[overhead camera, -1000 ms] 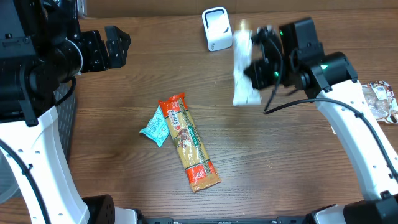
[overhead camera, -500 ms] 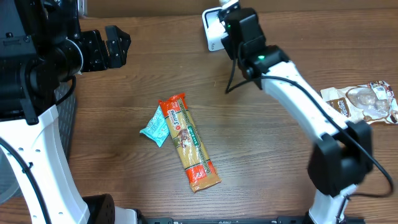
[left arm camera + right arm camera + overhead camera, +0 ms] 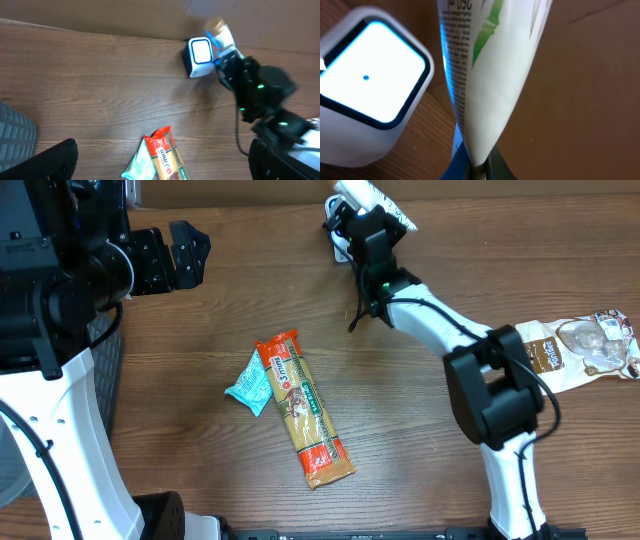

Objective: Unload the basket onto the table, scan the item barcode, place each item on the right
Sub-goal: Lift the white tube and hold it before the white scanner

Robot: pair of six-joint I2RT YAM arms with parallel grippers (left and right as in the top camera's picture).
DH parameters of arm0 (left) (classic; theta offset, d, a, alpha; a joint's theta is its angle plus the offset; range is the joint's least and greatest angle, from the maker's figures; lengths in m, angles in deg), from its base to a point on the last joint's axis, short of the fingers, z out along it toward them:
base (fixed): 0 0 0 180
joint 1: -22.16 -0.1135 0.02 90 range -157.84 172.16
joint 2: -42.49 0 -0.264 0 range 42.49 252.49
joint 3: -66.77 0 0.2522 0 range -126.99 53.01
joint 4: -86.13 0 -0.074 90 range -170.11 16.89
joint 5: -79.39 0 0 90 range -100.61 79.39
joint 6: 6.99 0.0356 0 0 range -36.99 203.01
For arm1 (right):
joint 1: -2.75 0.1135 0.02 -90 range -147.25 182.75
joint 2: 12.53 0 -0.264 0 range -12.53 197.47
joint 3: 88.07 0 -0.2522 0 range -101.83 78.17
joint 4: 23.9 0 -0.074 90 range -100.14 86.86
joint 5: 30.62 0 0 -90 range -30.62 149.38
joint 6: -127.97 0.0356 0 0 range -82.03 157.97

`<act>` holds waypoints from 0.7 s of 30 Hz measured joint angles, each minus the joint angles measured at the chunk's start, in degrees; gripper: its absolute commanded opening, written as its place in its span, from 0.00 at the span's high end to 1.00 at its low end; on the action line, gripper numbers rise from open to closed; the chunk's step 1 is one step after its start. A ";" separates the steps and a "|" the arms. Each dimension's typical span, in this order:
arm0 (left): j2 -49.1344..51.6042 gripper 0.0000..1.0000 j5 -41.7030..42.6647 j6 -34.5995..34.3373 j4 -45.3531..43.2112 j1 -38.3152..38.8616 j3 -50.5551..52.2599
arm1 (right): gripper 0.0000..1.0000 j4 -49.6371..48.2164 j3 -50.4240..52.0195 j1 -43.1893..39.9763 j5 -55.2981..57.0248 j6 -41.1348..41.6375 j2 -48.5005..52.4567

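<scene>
My right jaws are clamped on the bottom seam of the white packet (image 3: 490,75); in the right wrist view it rises from them at 6 o'clock toward 12, leaning a touch to 1, so its long axis runs straight away from me. The scanner (image 3: 370,110) sits just beside it at about 9 o'clock, lit window up and tilted toward the camera; a blue glow falls on the packet's near edge, where small print runs, but I cannot see a barcode from here. That is the relation the scan turns on: the printed side has to face that window, and I judge it to be edge-on rather than flat to it, so a roll of the wrist toward 9 o'clock seems called for.

Seen from overhead, my right arm (image 3: 430,320) is stretched long across the table (image 3: 200,330) toward 11 o'clock, with the packet poking past the far edge at 12; it is by far the farther arm. My left jaws stand wide apart and hold nothing, parked at 9 o'clock of the table, well apart from the scanner.
</scene>
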 measured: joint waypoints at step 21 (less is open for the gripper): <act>0.00 0.00 0.00 0.00 0.00 0.00 0.00 | 0.96 -2.27 0.00 -0.04 3.17 -7.10 3.61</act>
